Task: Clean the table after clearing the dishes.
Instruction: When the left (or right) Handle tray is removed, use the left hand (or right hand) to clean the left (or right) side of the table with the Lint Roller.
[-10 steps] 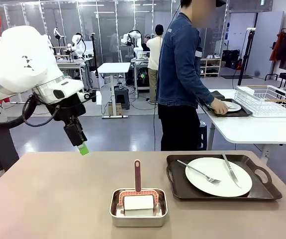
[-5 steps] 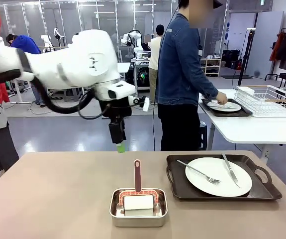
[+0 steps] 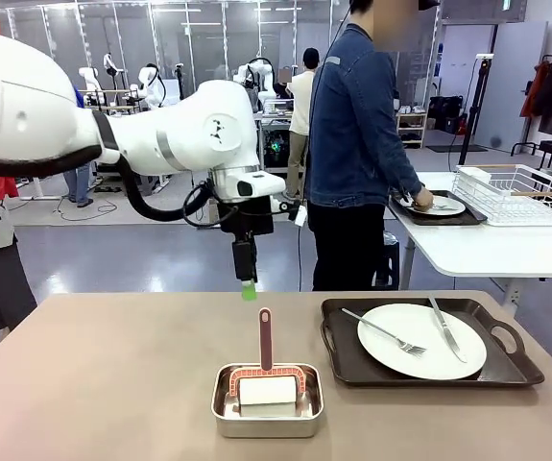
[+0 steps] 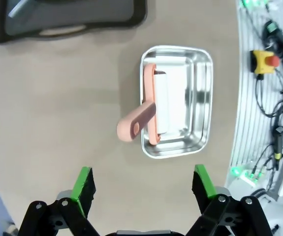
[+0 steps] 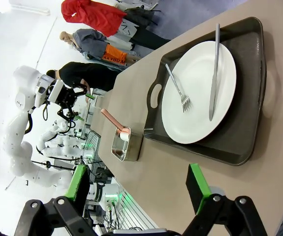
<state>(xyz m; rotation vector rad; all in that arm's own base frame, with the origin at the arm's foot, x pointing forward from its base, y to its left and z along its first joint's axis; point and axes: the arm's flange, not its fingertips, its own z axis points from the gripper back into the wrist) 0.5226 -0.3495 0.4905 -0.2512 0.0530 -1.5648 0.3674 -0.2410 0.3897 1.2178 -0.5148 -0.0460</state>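
On the taupe table (image 3: 112, 384), at the right, one white plate (image 3: 421, 340) with a fork (image 3: 383, 331) and a knife (image 3: 445, 328) rests on a dark tray (image 3: 343, 363). My left gripper (image 3: 248, 288) hangs open above the table just behind a steel pan (image 3: 267, 415). From the left wrist, the gripper (image 4: 143, 184) looks down on the pan (image 4: 202, 103) and its pink-handled white cleaning tool (image 4: 148, 110). My right gripper (image 5: 139, 184) is open and empty, facing the plate (image 5: 200, 93) on its tray (image 5: 252, 98). A second plate on a tray (image 3: 439, 206) sits on the white side table under the person's hand.
A person (image 3: 352, 144) stands at the far side, turned to the white side table (image 3: 487, 252), which also carries a wire dish rack (image 3: 520, 192). The table's left half is bare. The tray's corner (image 4: 67, 22) lies beyond the pan in the left wrist view.
My left arm has swung from the far left toward the middle, and its gripper now hangs just behind the steel pan. The person's hand stays at the far plate.
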